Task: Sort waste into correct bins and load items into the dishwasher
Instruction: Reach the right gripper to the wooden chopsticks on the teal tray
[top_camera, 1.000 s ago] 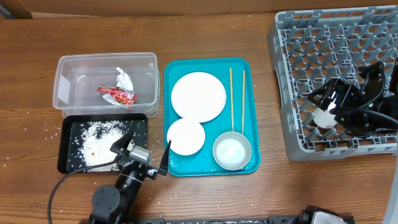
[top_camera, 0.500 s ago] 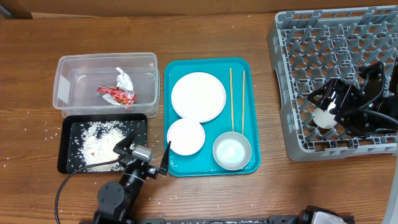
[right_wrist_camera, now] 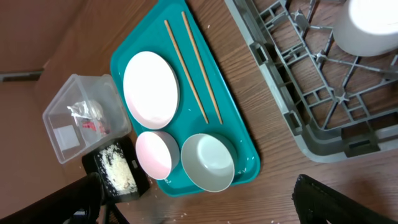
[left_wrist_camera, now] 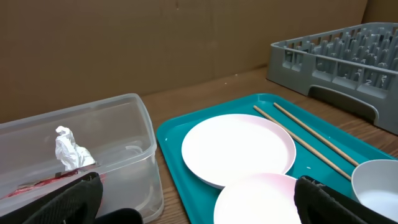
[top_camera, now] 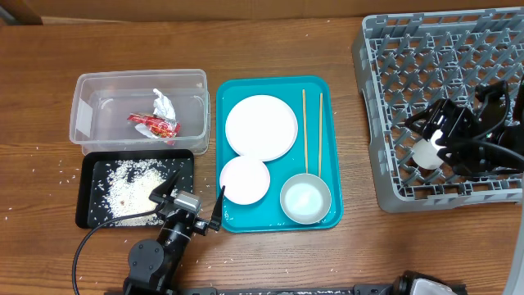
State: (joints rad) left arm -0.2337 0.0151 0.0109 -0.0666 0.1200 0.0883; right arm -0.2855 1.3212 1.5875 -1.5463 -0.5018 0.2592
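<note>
Cup (right_wrist_camera: 372, 25) is seated in rack (top_camera: 442, 49), so my R gripper (right_wrist_camera: 199, 200) is open, clear of it. L gripper (left_wrist_camera: 199, 194) open too, idling by tray (top_camera: 327, 147).

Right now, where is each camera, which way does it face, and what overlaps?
Overhead: above the table, looking down; both arms show, the left tool by the black tray, the right tool over the grey rack.
Left wrist: low, facing across the plate toward the rack; own fingers at bottom corners.
Right wrist: high over the rack, facing back at the teal tray; own fingers at bottom corners.
All three share plate and chopsticks.
</note>
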